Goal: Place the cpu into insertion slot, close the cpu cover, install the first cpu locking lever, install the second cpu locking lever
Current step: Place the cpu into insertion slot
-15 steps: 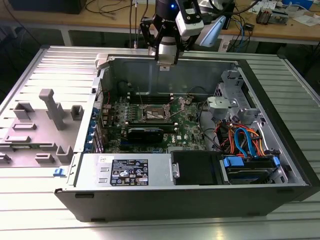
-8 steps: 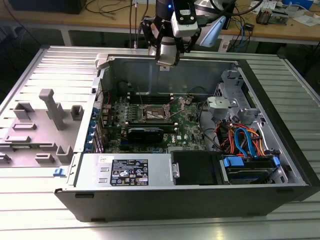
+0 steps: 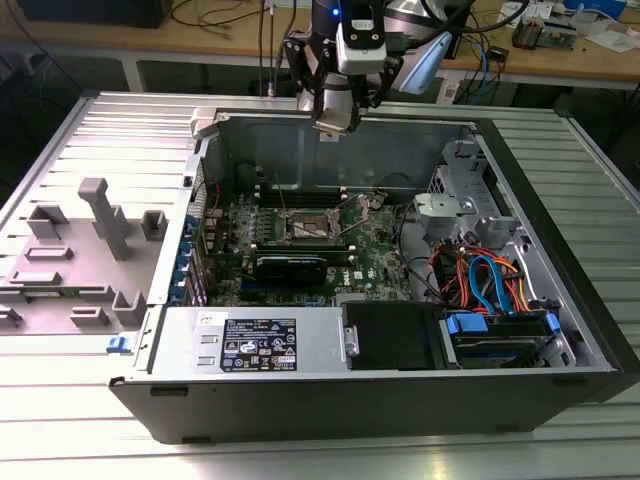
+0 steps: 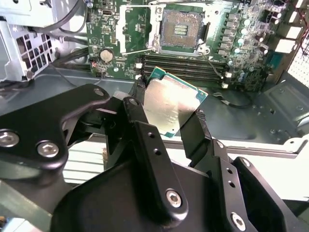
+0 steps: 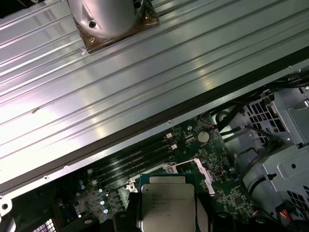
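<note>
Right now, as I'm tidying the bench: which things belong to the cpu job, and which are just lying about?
Job: cpu, held by gripper; insertion slot; cover, open.
Lying about: memory slots; black card; cables; grey fixtures.

We're in an electronics lab here: a wooden workbench [image 3: 150, 45] strewn with cables [image 3: 225, 14] along the back, and a ribbed aluminium table [image 3: 120, 130] carrying an opened computer case [image 3: 380, 400] and grey holding fixtures [image 3: 100, 215].

Ribbed metal table [image 3: 90, 130], brightly lit; wooden workbench [image 3: 120, 42] behind, cables [image 3: 205, 14] strewn on it
</note>
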`<control>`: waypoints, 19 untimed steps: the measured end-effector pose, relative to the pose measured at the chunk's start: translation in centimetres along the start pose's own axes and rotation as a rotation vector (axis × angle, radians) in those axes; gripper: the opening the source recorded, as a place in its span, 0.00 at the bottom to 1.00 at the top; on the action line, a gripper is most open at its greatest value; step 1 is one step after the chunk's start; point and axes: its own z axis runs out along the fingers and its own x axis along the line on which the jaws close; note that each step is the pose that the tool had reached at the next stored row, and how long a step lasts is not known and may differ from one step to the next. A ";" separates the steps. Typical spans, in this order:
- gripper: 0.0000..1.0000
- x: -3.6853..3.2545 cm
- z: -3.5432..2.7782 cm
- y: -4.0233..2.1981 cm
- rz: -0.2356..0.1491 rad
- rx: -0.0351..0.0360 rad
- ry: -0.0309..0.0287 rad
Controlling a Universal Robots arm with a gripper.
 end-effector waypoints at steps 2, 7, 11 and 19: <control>0.54 0.00 0.00 0.00 0.025 -0.0004 -0.0022; 0.54 0.00 0.00 0.00 0.053 -0.0009 -0.0047; 0.54 0.00 0.00 0.00 0.084 -0.0016 -0.0075; 0.54 0.00 0.00 0.00 0.213 -0.0040 -0.0191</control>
